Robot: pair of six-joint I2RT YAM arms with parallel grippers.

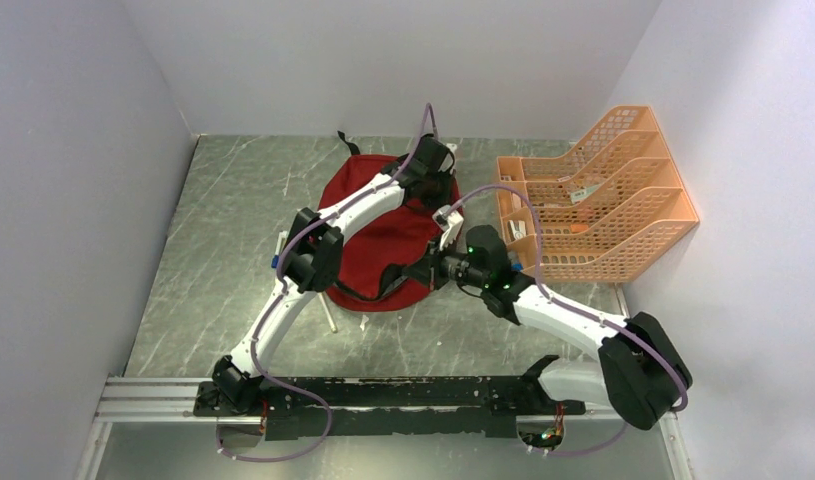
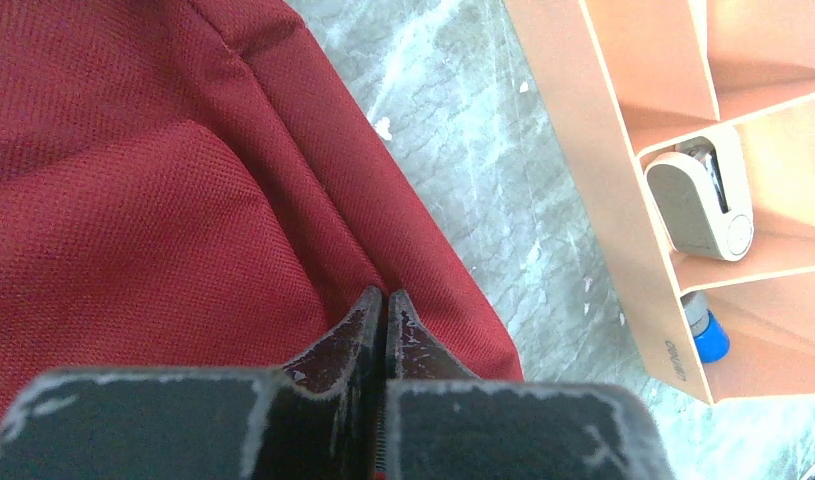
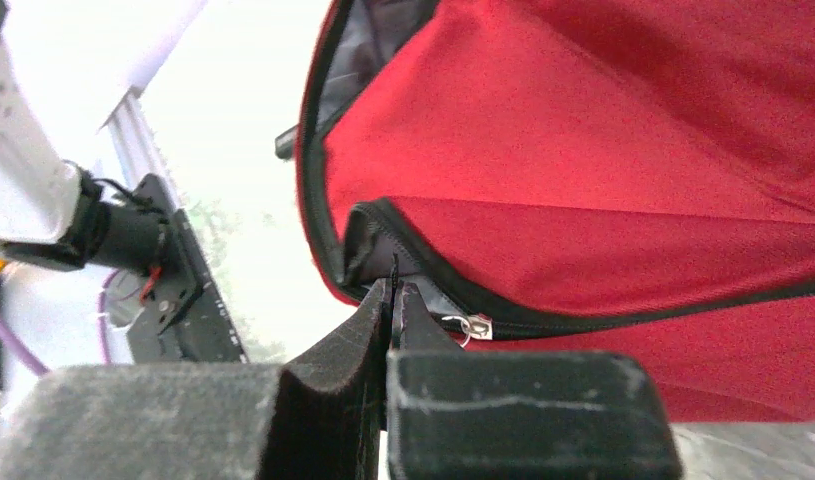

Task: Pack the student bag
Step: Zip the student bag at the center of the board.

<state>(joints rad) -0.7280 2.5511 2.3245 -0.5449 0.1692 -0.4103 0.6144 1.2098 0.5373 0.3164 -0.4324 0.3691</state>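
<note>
The student bag (image 1: 383, 238) is dark red and lies flat mid-table, with a black-trimmed zipper opening at its near edge. My left gripper (image 1: 435, 188) reaches over its far right side. In the left wrist view that gripper (image 2: 385, 296) is shut, pinching a raised seam fold of the bag (image 2: 133, 200). My right gripper (image 1: 424, 272) is at the bag's near right edge. In the right wrist view it (image 3: 394, 287) is shut on a thin black zipper pull, beside the silver slider (image 3: 473, 326). The bag (image 3: 583, 150) gapes there, showing grey lining (image 3: 368, 50).
An orange mesh file organizer (image 1: 593, 200) stands at the right by the wall. Its slots (image 2: 623, 150) hold a grey-white item (image 2: 698, 200) and a blue-capped item (image 2: 707, 332). A thin white stick (image 1: 329, 312) lies on the table by the bag's near left edge.
</note>
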